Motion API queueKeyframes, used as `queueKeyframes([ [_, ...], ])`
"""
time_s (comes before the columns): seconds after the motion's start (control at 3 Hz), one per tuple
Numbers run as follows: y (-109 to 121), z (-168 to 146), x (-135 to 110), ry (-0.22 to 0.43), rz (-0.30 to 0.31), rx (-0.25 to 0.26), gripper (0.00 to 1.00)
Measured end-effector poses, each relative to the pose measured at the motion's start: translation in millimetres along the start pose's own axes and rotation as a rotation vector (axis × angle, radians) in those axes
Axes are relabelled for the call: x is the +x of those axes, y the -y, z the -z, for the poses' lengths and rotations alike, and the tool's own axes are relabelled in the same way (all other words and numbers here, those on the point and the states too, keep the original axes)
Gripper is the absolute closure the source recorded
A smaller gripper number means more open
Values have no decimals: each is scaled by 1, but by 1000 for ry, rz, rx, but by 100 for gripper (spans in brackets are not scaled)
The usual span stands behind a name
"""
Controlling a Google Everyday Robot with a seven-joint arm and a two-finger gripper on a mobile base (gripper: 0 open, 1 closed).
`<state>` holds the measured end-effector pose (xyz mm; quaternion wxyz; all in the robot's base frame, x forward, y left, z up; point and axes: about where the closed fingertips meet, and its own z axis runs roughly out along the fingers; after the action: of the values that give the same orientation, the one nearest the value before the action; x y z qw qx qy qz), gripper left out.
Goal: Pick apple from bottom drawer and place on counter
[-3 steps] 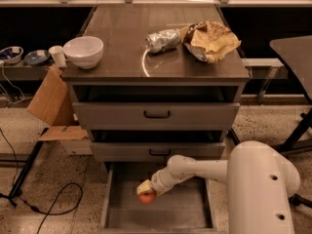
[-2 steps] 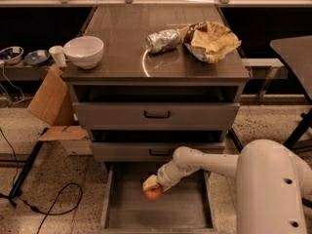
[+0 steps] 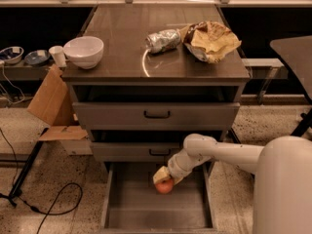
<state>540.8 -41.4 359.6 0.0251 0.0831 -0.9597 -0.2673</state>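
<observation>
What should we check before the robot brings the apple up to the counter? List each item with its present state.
1. The apple is in the gripper, over the bottom drawer: ok.
2. Grip firm enough for the lift: cannot tell.
3. Clearance from the lower drawer front on the way up: cannot tell; they look close in this view.
4. Bare spot on the counter: ok, front middle.
5. The white bowl, foil lump and crumpled bag are away from that spot: ok.

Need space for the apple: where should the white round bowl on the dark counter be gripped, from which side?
Pinch the rim of the white bowl from above: it stands upright, mouth open, too wide to span. The gripper hangs over the grey bottom drawer, holding the small red apple.
</observation>
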Motion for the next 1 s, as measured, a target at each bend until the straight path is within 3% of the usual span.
queueKeyframes([
  [0.67, -2, 69, 34, -26, 6, 39, 100],
  [1.0, -14, 113, 48, -34, 22, 69, 100],
])
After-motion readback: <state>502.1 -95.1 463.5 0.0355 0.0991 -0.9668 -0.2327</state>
